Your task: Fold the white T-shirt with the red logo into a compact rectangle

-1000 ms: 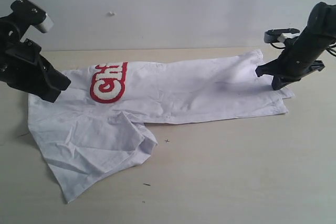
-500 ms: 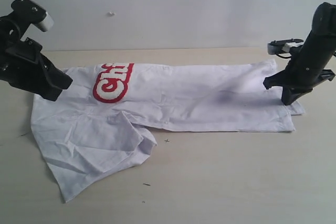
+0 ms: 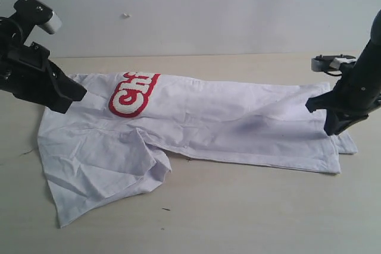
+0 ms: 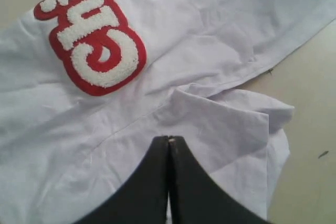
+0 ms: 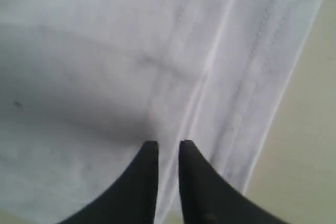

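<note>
Right fingers (image 5: 142,182) slightly parted at white T-shirt (image 5: 105,51) edge.

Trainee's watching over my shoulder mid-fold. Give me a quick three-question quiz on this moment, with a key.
1. True or false: the whole red logo shows on the white T-shirt.
2. Whose jaws stand slightly apart? A) left gripper B) right gripper C) both
3. Which edge of the shirt lies beside the right gripper's tips?

Key:
1. False. Only its first letters show; the rest is hidden at the fold.
2. B
3. The stitched hem.
</note>
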### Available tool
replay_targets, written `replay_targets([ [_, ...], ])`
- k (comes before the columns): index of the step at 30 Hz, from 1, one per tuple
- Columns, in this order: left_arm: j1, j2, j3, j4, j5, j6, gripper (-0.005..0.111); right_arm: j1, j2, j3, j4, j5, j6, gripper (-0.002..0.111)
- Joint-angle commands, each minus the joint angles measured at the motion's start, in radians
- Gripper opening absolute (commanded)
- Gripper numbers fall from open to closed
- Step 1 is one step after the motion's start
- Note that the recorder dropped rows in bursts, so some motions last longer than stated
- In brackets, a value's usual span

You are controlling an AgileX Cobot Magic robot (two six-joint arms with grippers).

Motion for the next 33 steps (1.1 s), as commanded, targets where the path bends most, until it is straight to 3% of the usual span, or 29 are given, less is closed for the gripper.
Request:
replay_targets([
  [1, 0.002, -0.007, 0.002, -0.032, 0.003, 0.016, 0.0, -0.001, -0.081, 0.0, 0.088, -0.056, -0.047, 0.039],
  [4, 0.002, -0.007, 0.002, -0.032, 0.007, 0.016, 0.0, -0.001, -0.091, 0.0, 0.087, -0.079, -0.036, 0.047],
  [10, 0.002, -0.007, 0.002, -0.032, 0.033, 0.016, 0.0, -0.01, -0.074, 0.0, 0.089, -0.187, 0.027, 0.047],
  [16, 0.002, -0.007, 0.002, -0.034, 0.043, 0.016, 0.0, -0.081, -0.044, -0.002, 0.186, -0.29, 0.045, 0.047],
  [23, 0.002, -0.007, 0.002, -0.034, 0.051, 0.018, 0.0, -0.145, 0.083, -0.112, 0.442, -0.17, -0.141, 0.052],
  [33, 0.002, -0.007, 0.002, -0.036, 0.045, 0.022, 0.0, -0.145, 0.183, -0.243, 0.479, -0.229, -0.154, 0.053],
])
